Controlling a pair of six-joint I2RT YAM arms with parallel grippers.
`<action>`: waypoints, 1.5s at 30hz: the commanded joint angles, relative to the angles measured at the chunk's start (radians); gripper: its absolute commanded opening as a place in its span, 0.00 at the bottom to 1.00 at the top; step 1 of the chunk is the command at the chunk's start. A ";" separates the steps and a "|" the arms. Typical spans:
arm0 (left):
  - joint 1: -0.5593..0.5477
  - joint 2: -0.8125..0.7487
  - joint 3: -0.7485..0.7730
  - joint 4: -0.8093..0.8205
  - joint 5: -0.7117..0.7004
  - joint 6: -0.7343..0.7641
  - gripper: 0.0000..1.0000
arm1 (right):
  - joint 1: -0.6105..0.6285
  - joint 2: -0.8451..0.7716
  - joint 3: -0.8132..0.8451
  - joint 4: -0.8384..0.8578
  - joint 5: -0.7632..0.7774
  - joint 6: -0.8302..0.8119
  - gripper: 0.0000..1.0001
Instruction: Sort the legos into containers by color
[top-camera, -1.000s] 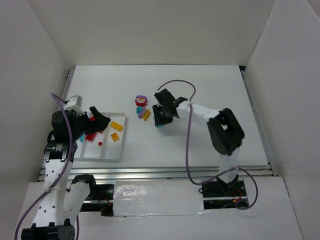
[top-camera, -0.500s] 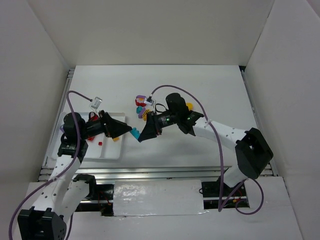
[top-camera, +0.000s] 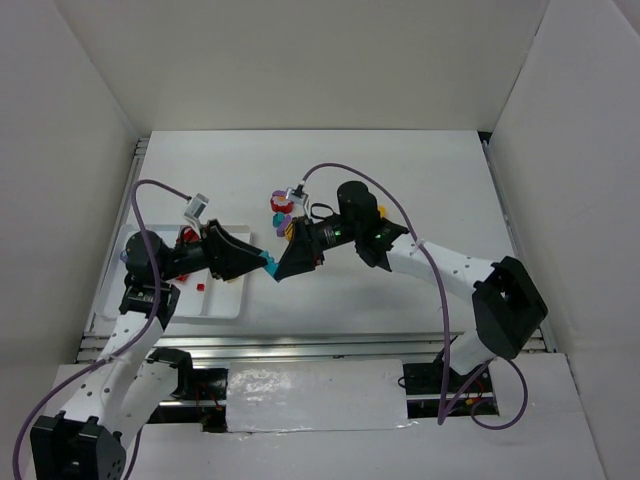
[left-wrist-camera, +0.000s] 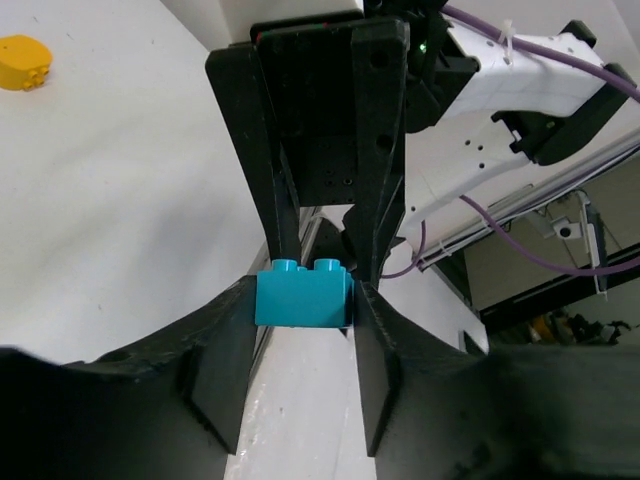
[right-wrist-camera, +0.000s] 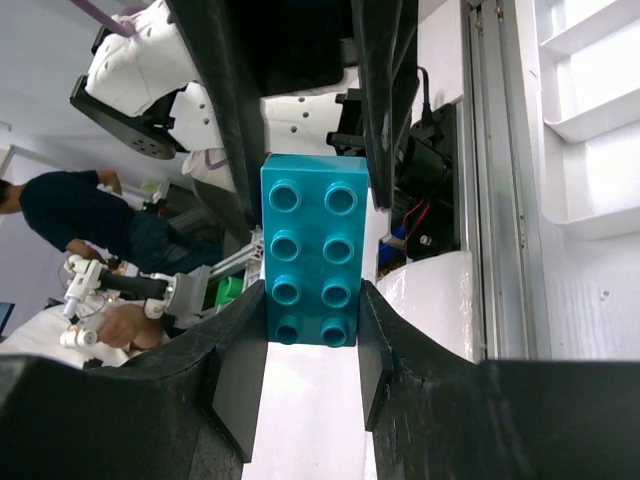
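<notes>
A teal lego brick (top-camera: 271, 266) hangs above the table just right of the white tray (top-camera: 205, 308), held from both sides. My left gripper (top-camera: 262, 262) reaches in from the left, and its fingers press the brick's (left-wrist-camera: 303, 295) two long sides. My right gripper (top-camera: 284, 268) comes from the right and is shut on the same brick (right-wrist-camera: 312, 262), studs facing its camera. In the left wrist view my left gripper (left-wrist-camera: 303, 302) meets the right arm's fingers (left-wrist-camera: 378, 150) head on. The right gripper (right-wrist-camera: 312, 322) clamps the brick's lower end. Red legos (top-camera: 188, 237) lie in the tray.
A small cluster of legos stays on the table behind the grippers: a purple and red pair (top-camera: 282, 204), a teal one (top-camera: 280, 220) and a yellow one (top-camera: 292, 229). A yellow rounded brick (left-wrist-camera: 22, 48) lies on a white surface. White walls enclose the table.
The right gripper carried the teal brick from beside the cluster toward the tray. The left arm swung right to meet it, and its open jaws have closed onto the brick.
</notes>
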 joint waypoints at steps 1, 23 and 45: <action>-0.014 0.010 -0.011 0.159 0.047 -0.061 0.52 | 0.008 0.018 0.065 0.043 0.005 -0.005 0.00; 0.364 0.260 0.290 -0.936 -1.376 0.051 0.00 | -0.109 0.011 -0.103 -0.359 0.705 -0.152 1.00; 0.478 0.441 0.271 -1.014 -1.623 -0.177 0.79 | -0.092 -0.171 -0.136 -0.512 0.689 -0.220 1.00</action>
